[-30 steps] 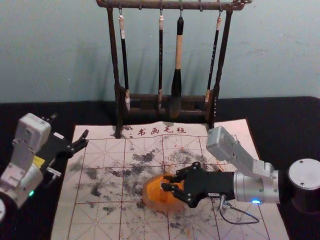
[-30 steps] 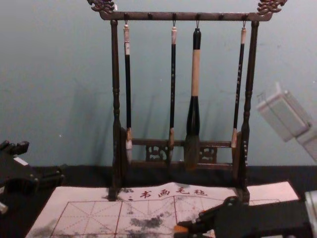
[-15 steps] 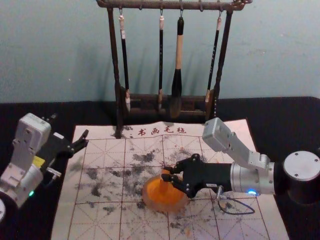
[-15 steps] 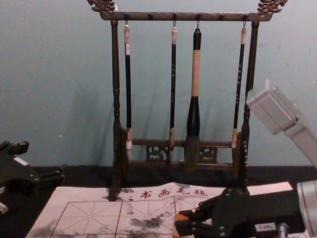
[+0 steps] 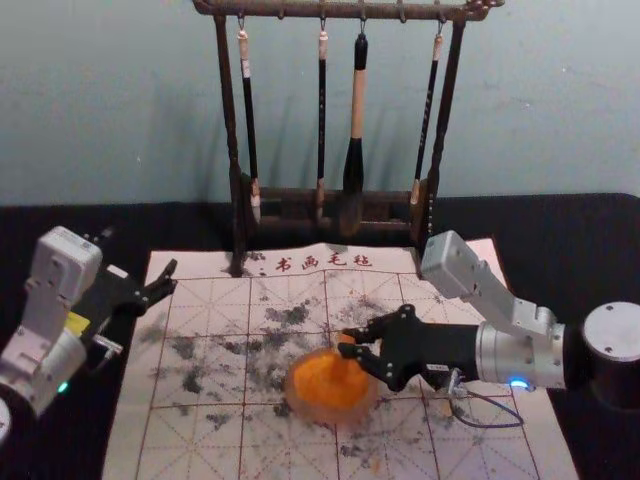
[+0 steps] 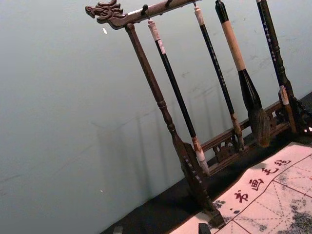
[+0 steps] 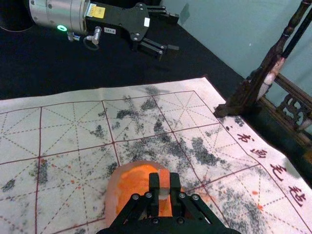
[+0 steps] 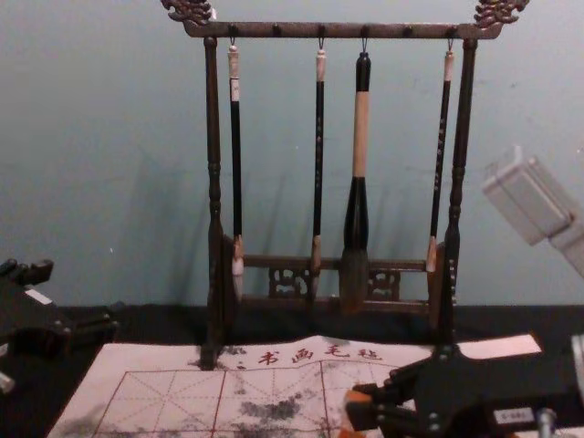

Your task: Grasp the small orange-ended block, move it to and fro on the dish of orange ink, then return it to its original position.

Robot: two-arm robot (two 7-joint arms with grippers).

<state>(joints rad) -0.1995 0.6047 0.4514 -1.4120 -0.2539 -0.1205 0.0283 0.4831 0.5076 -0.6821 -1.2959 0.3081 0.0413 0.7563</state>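
Held the small orange-ended block (image 7: 164, 179) pinched between the fingers of the right gripper (image 5: 346, 342), reaching in from the right over the felt mat (image 5: 190, 445). Kept the block roughly upright, with an orange end uppermost and a pale band below, at the far side of the dish (image 5: 291, 388) in the head view, near the fingertips' own side of the rim. Could not tell, with the lower end partly hidden, about contact with the orange ink (image 5: 325, 385) spread over the dish. Rested the left gripper (image 5: 137, 257) idle, off to the left above the dark table (image 5: 570, 240), near the mat's far left corner, with its fingers spread wide and nothing between them. Faced a dark wooden rack (image 5: 228, 120) behind the mat, with four brushes (image 5: 354, 165) hanging in a row from its top bar, and red characters (image 5: 325, 262) printed along the mat's far edge, beyond black smudges and a red grid.
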